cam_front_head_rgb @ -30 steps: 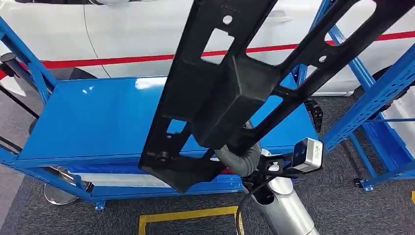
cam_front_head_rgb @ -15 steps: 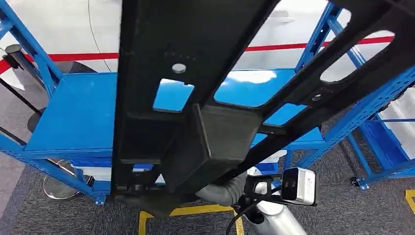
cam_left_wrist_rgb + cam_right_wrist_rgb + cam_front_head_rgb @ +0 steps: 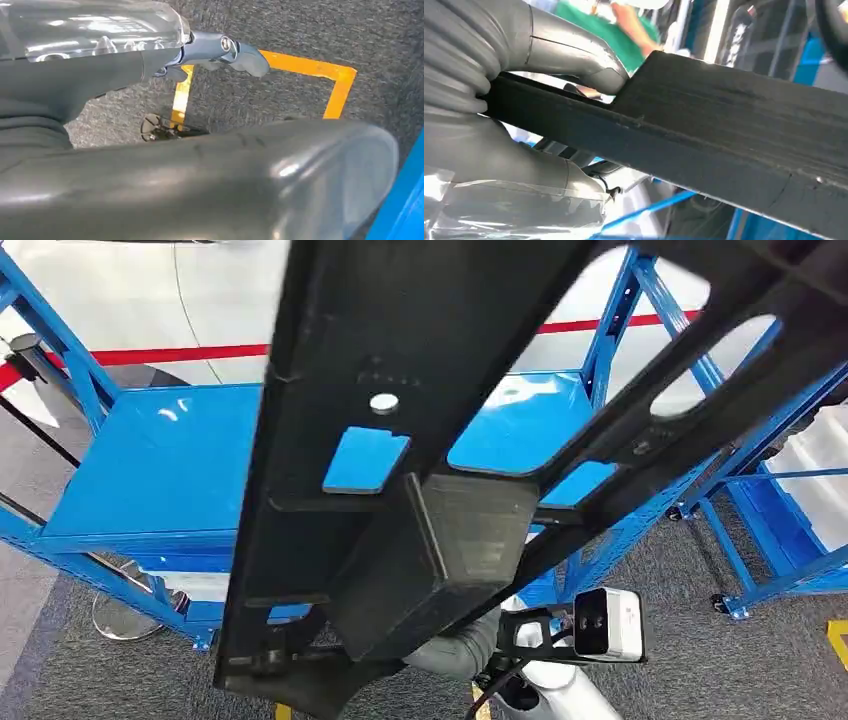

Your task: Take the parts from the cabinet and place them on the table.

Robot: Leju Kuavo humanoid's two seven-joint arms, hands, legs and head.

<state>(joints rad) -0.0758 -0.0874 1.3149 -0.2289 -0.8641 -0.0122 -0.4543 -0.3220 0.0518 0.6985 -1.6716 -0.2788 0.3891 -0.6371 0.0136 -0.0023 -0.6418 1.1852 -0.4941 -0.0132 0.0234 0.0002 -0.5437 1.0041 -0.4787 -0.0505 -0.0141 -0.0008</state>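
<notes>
Head view: black part (image 3: 440, 530) in right hand (image 3: 455, 650) blocks blue table (image 3: 160, 470).

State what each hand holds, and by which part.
The right hand grips the large black part by a flat bar near its lower end, thumb and fingers on opposite faces. The left hand holds nothing.

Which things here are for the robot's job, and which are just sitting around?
For the job:
black part, held up
right hand, fingers gripping the part
blue table

Just sitting around:
blue rack
yellow floor marking
</notes>
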